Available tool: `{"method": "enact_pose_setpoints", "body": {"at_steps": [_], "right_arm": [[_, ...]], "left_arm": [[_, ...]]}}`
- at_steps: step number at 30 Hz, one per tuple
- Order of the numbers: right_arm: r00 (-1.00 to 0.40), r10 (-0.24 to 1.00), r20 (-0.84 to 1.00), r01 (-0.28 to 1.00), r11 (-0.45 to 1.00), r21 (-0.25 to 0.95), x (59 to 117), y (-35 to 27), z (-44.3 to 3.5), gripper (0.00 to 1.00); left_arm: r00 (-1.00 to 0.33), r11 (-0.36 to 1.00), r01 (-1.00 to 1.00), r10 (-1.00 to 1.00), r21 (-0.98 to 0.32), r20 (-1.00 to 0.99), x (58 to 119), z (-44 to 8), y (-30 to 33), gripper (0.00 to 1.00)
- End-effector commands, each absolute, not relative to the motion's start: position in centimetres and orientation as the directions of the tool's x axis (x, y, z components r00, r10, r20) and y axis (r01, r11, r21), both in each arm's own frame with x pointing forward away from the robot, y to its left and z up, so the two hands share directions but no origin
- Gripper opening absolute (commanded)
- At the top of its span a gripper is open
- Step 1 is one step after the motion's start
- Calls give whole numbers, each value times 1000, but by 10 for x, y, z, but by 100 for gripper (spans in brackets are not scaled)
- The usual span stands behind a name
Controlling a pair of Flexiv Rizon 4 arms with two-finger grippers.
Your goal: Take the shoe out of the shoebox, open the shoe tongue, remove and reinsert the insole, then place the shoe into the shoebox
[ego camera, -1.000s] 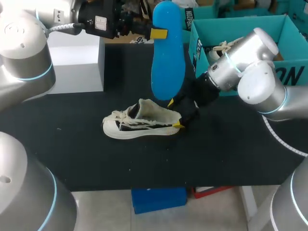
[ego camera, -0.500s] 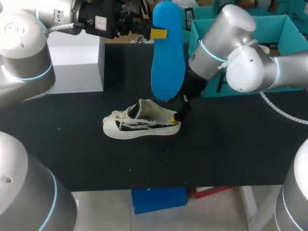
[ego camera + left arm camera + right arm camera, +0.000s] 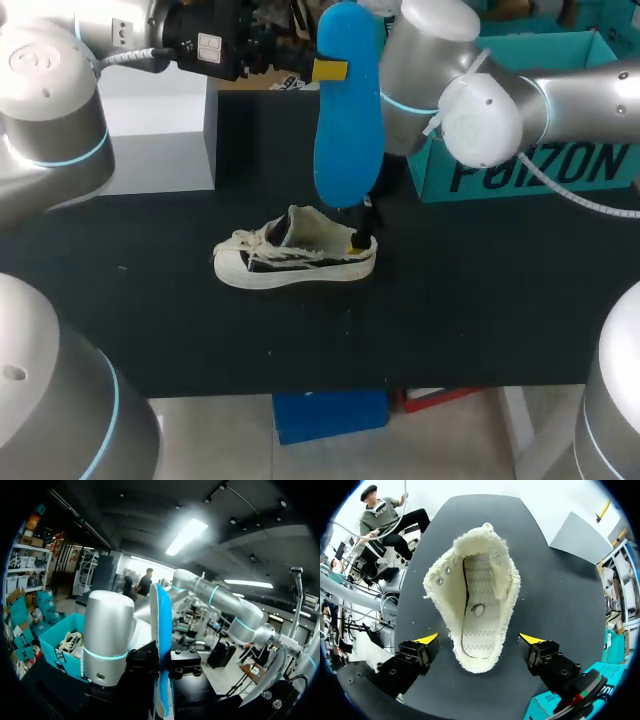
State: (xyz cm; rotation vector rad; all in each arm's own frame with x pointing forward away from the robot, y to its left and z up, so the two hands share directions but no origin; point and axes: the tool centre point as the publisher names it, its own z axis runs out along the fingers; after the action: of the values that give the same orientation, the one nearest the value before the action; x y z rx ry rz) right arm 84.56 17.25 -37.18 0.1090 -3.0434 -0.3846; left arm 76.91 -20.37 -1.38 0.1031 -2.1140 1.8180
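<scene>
A cream low-top shoe (image 3: 295, 258) lies on its sole on the black table, toe to the left. High above it hangs a blue insole (image 3: 348, 110), upright, with my left gripper (image 3: 328, 70) shut on its upper part. In the left wrist view the insole (image 3: 162, 630) stands edge-on between the dark fingers. My right gripper (image 3: 361, 233) hovers over the shoe's heel. Its wrist view looks straight down into the shoe's (image 3: 479, 595) bare inside. There the right gripper (image 3: 480, 639) is open, its yellow tips standing on either side of the heel, apart from it.
A teal shoebox (image 3: 530, 170) stands at the back right, partly hidden by my right arm; the left wrist view shows another shoe (image 3: 70, 642) inside it. A grey block (image 3: 160, 130) sits at the back left. Bare black tabletop lies in front of the shoe.
My right arm has swung left and up over the shoebox's front, bringing its open gripper from beside the heel to above it. The left arm and insole have kept still.
</scene>
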Motion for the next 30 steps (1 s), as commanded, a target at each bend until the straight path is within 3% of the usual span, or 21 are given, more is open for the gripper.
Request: {"method": "enact_pose_setpoints", "body": {"at_steps": [1,24,30], "right_arm": [[-995,-75,71,-61,981,182,850,179,-374,100],[-995,-59,79,-43,982,185,847,182,-374,100],[-997,-39,63,-21,963,270,842,175,-368,100]], "left_arm": [[-937,172,-278,167,-945,306,768,-15,-205,0],[-937,172,-278,167,-945,306,768,-15,-205,0],[-937,172,-278,167,-945,306,768,-15,-205,0]]}}
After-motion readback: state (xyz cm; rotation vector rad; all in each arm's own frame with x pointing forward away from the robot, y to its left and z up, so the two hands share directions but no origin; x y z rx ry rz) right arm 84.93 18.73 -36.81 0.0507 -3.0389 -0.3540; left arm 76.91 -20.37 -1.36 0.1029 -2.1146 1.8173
